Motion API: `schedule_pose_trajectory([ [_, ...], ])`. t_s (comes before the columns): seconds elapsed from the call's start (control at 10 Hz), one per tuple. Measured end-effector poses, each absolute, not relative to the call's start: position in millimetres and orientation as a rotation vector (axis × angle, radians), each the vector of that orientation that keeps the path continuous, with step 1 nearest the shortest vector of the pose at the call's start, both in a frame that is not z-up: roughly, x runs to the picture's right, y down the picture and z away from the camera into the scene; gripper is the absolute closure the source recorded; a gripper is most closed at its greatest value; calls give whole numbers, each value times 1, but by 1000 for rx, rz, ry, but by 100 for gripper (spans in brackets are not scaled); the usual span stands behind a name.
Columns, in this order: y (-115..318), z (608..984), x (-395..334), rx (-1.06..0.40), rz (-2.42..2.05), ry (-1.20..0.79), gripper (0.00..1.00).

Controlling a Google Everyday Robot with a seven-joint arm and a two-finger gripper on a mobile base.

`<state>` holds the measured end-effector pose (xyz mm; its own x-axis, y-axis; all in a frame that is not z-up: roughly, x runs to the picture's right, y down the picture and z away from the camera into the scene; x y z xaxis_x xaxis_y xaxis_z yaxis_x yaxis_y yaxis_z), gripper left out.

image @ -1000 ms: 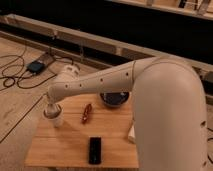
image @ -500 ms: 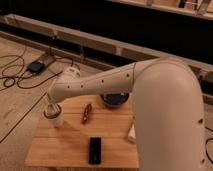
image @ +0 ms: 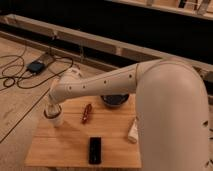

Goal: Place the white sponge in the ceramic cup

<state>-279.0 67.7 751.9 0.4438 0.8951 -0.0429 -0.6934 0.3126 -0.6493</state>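
The ceramic cup (image: 56,119) stands near the left edge of the wooden table (image: 65,147), pale white and upright. My gripper (image: 52,110) hangs straight over the cup's mouth at the end of the white arm (image: 107,85), its tip right at the rim. The white sponge is hidden; I cannot tell whether it sits in the gripper or in the cup.
A dark blue-black bowl (image: 115,101) sits at the table's back, partly under the arm. A small reddish-brown object (image: 87,113) lies mid-table. A black flat device (image: 94,149) lies near the front edge. A white bottle (image: 133,131) lies at the right. Cables (image: 20,75) cross the floor at left.
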Motion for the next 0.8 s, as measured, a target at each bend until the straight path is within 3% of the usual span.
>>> schedule_pose_trajectory([
  [0.8,65,748,-280,-653,1079,-400,20],
])
